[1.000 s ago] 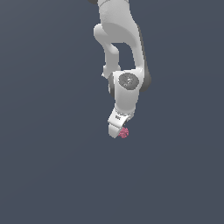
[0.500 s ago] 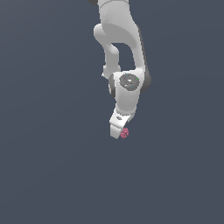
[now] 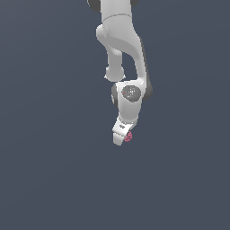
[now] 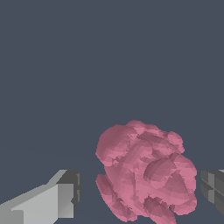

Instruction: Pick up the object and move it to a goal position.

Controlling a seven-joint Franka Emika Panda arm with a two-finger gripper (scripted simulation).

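Observation:
The object is a pinkish-red, bumpy, raspberry-like lump. In the wrist view it sits between my two fingers. One pad stands a clear gap away from it, and the other pad is nearly touching it. My gripper is open around it. In the exterior view the white gripper points down, low over the ground. The object peeks out at the fingertips on the exterior view's right side.
A plain dark grey-blue ground fills both views. The white arm reaches down from the top of the exterior view. Nothing else shows.
The wrist and hand have sunk slightly lower over the object. The object has stayed at the fingertips.

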